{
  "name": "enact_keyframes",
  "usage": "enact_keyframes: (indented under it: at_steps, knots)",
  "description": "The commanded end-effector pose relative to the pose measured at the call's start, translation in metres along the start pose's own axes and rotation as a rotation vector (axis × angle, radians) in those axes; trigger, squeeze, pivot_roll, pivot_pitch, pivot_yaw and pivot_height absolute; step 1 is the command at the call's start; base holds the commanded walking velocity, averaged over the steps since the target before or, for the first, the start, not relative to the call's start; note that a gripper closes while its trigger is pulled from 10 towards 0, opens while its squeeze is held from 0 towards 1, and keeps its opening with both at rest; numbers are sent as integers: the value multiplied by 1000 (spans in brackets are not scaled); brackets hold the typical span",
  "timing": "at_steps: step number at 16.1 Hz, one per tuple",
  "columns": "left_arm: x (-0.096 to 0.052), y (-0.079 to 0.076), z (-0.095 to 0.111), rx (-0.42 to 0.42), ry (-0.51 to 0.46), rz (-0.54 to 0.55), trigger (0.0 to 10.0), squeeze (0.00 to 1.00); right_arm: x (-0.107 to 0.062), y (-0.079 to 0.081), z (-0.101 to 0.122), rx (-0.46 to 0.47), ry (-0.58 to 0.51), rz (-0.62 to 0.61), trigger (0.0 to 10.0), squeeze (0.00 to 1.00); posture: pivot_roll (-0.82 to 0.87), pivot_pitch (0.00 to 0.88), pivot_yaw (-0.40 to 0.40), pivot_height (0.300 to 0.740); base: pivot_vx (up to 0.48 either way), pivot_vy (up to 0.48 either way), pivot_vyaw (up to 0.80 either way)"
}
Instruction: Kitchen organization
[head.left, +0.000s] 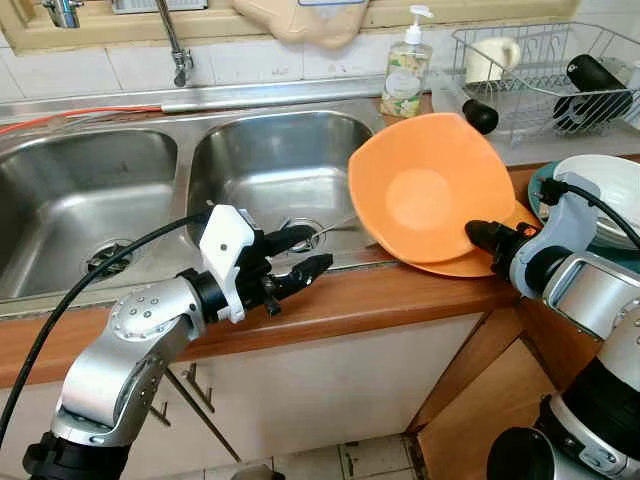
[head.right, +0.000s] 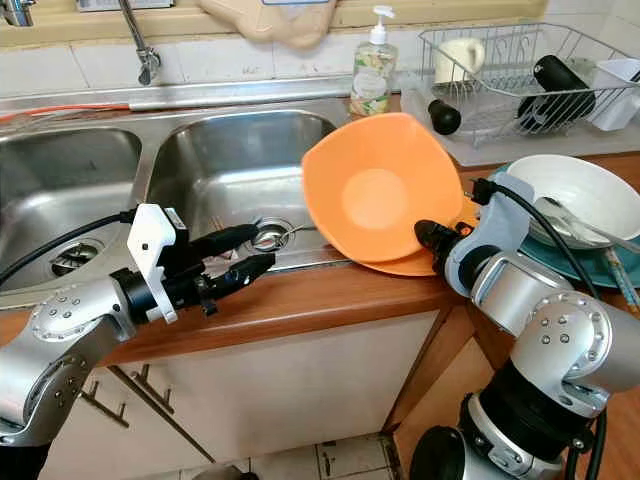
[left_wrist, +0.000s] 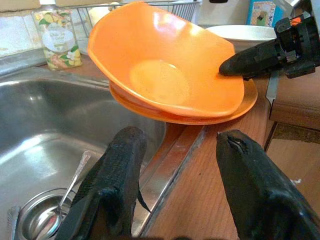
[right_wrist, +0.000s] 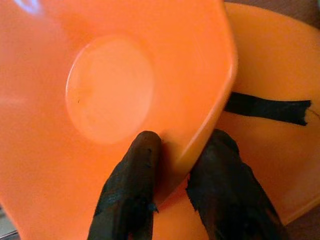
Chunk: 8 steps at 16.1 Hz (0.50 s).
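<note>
Bowl (head.left: 425, 190), orange and tilted over a matching plate (head.left: 470, 262) at the sink's (head.left: 270, 170) right edge, pinched at its rim by the right gripper (right_wrist: 172, 170); left gripper (head.left: 305, 255) hovers, fingers apart, above the counter (head.left: 390, 290).

Orange bowl (head.left: 430, 185) on orange plate (head.left: 470, 262), steel-grey sink (head.left: 270, 170), brown wooden counter (head.left: 380, 295).

A home kitchen: double steel sink (head.left: 150, 190) (tap above), soap bottle (head.left: 406, 70), dish rack (head.left: 540, 70).
</note>
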<state>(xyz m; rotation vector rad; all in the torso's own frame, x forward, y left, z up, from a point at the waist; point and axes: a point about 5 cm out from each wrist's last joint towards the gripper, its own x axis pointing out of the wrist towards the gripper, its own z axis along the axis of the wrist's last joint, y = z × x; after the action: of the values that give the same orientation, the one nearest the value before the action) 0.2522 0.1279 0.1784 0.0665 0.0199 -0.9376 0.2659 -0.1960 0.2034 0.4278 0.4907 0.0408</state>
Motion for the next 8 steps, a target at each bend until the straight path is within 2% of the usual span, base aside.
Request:
enact_keyframes:
  at_steps: [1,8]
  knots:
    - [-1,-2,4,30,-2,-12,10000,0,1,0,0,10,6,-7,0,0,-117,0,27,740,0,0,0]
    - [0,2,6,46,-7,17,10000,0,0,5,11,44,-69,26,0,0,-114,0,31,740,0,0,0]
